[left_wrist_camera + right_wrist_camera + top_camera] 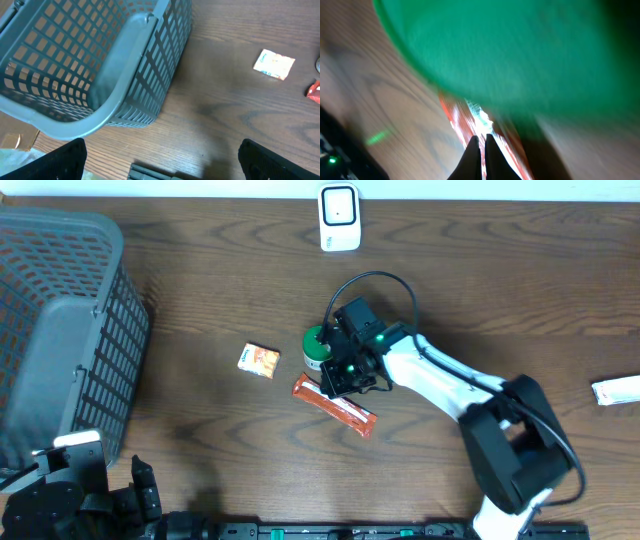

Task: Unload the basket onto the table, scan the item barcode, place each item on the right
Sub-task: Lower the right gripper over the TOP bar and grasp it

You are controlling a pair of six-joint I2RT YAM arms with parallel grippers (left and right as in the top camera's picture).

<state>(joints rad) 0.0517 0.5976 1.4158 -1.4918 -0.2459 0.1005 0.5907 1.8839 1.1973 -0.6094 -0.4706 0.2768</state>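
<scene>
A long orange-red packet (338,408) lies on the wooden table. Beside its left end stands a green-lidded tub (315,344). My right gripper (338,377) hangs over that end of the packet, close against the tub. In the blurred right wrist view the gripper (481,140) is shut, its tips together over the red packet (456,111), with the green lid (510,50) filling the top. Whether the tips pinch the packet I cannot tell. My left gripper (160,161) is open above bare table at the near left, holding nothing.
A grey mesh basket (70,330) fills the left side, also close in the left wrist view (125,75). A small orange-and-white packet (259,360) lies left of the tub. A white device (339,218) stands at the back edge. A white item (617,390) lies far right.
</scene>
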